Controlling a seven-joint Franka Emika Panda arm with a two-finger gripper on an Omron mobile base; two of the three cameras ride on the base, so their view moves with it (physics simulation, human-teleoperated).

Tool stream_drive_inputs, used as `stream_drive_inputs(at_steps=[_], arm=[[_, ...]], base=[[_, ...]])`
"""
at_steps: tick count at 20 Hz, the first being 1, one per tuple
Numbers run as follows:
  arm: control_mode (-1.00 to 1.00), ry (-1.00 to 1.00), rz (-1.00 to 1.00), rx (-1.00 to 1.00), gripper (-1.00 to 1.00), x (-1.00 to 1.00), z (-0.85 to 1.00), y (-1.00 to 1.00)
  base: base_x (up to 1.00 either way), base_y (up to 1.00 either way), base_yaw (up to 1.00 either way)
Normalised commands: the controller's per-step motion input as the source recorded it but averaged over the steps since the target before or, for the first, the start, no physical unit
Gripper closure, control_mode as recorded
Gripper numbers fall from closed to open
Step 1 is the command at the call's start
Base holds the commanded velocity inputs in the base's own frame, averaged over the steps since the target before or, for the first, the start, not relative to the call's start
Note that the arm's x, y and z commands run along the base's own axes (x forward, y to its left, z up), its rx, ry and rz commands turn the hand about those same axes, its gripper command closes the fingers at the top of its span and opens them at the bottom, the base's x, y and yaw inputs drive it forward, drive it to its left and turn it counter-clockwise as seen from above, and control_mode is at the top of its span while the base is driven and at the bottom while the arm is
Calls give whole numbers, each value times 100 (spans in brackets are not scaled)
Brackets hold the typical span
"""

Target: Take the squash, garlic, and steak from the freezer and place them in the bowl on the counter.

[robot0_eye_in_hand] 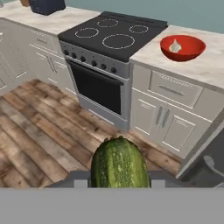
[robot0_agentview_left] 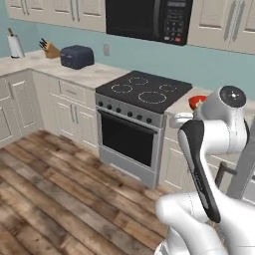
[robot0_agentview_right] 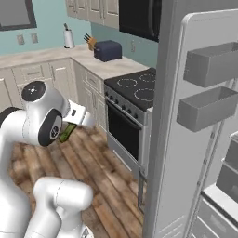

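Note:
My gripper is shut on the squash, a dark green striped vegetable that sticks up between the fingers over the wooden floor. From the right base view the squash shows as a green end beside the hand. Ahead, the red bowl stands on the beige counter right of the stove, with the garlic inside it. A piece of the bowl peeks out behind my arm. The freezer stands open at the right, its door bins facing me. The steak is out of view.
A black stovetop with an oven below sits left of the bowl. Cream cabinets with metal handles run under the counter. A dark toaster and a knife block stand on the far counter. The open freezer door stands close on my right.

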Motion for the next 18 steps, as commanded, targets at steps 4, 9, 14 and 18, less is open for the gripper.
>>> stream_drive_inputs(at_steps=[4,9,14,18], arm=[[100,0,0,0,100,0,0,0],[100,0,0,0,100,0,0,0],[100,0,0,0,100,0,0,0],[100,0,0,0,100,0,0,0]], base=[[100,31,-21],[100,1,-39],[96,2,-53],[82,0,-55]])
